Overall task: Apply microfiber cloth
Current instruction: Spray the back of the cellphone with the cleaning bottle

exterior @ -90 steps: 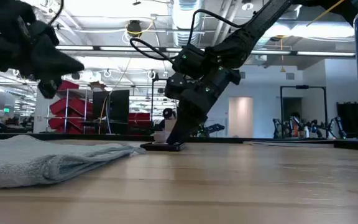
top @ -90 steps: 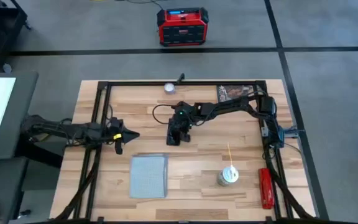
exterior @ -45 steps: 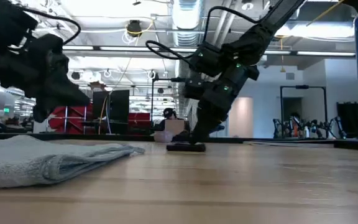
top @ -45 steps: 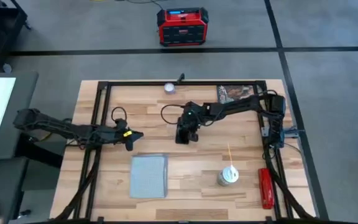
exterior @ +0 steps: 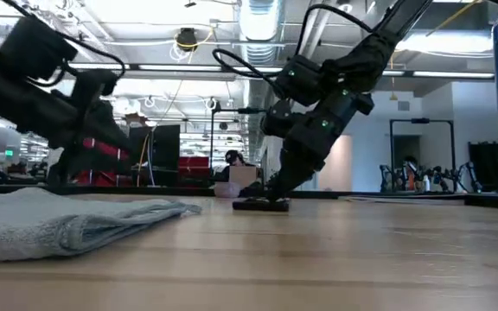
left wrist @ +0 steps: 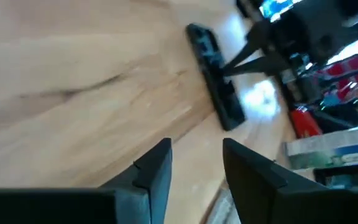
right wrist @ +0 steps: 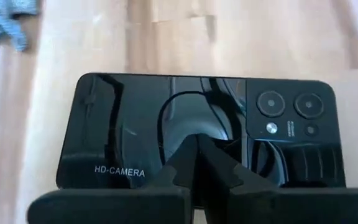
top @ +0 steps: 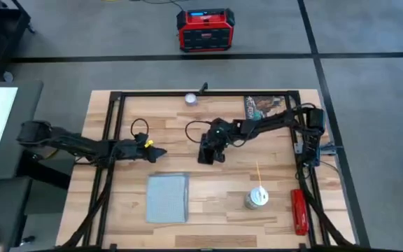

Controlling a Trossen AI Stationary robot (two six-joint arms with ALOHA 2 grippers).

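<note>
Phone (right wrist: 197, 130) lettering "HD-CAMERA" — right wrist view only.

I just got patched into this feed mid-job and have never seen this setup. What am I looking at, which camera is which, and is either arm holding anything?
Two dark robot arms work at a wooden table. One camera looks straight down, one sits at table height, and one rides on each wrist. The right gripper, fingers shut, presses down on a black phone mid-table without gripping it. The left gripper hangs open and empty beside it. The grey-blue microfiber cloth lies flat and untouched near the front edge. Also on the table: a picture card, a canister and a red tool.
</note>
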